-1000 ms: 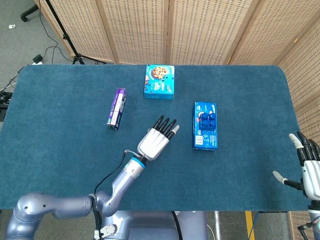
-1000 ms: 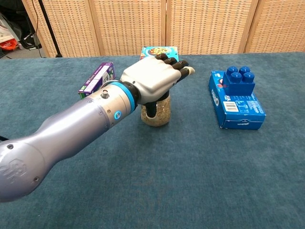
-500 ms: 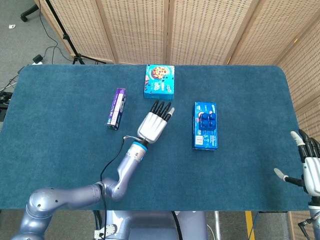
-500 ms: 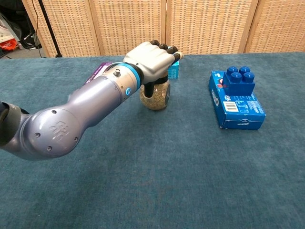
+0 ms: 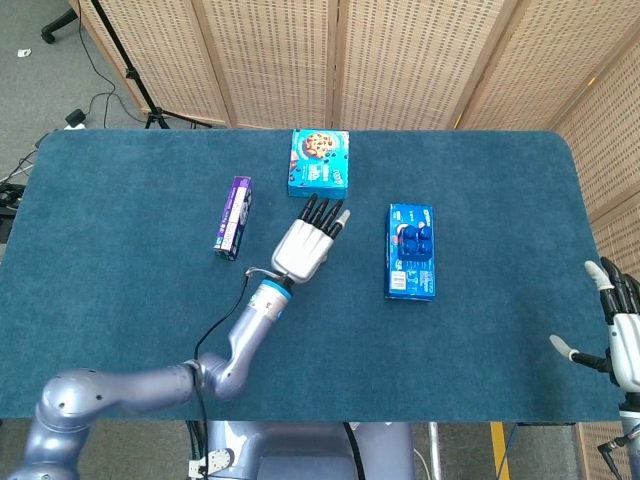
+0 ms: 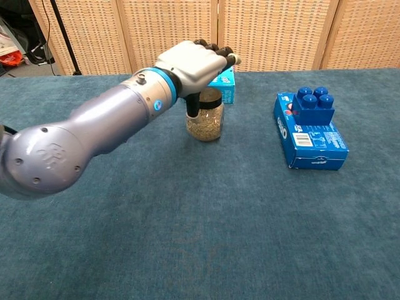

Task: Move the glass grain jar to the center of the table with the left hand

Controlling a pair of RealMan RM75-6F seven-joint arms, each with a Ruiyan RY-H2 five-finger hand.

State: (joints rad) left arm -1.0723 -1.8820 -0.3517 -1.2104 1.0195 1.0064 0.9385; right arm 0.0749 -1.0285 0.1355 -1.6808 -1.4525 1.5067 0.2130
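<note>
Holding grain: glass jar [image 6: 204,121], upright.

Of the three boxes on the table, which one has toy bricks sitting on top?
The blue box, right of the glass grain jar. The teal cookie box and purple box carry nothing on top.

No text is legible in either view. The blue box [image 6: 310,142] carries a barcode label and white lettering, too small to read.
</note>
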